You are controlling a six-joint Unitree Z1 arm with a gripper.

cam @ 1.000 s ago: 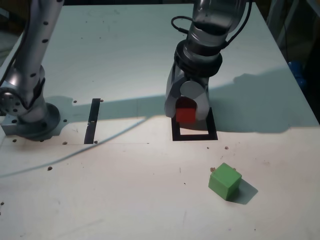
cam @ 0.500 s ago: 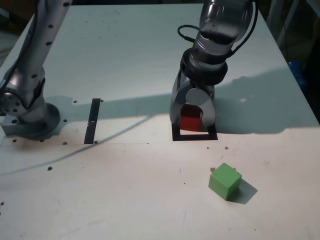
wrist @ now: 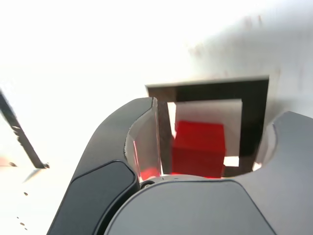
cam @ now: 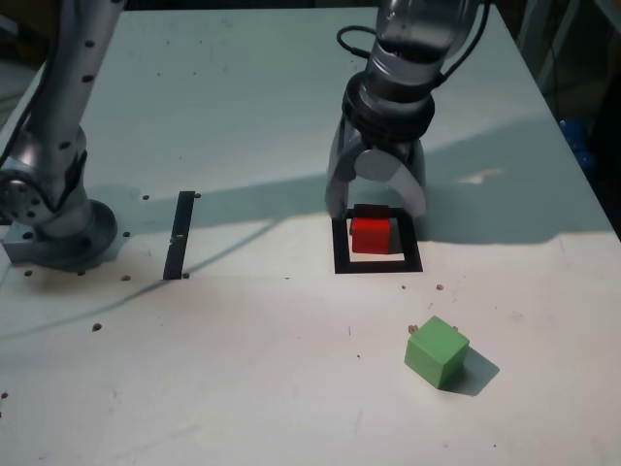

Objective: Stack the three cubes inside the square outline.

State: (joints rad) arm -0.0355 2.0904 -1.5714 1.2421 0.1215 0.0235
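Red cube (cam: 370, 233) sits free between spread tool (cam: 376, 202) jaws.

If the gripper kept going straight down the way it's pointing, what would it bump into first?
Probably the red cube. The gripper points down with its jaws open on either side of the cube, which sits inside the square outline. Depth is hard to judge, so the fingertips might reach the table beside it first.

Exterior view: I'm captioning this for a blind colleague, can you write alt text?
The open gripper hovers over a red cube resting inside the square outline. A green cube sits apart on the white table.
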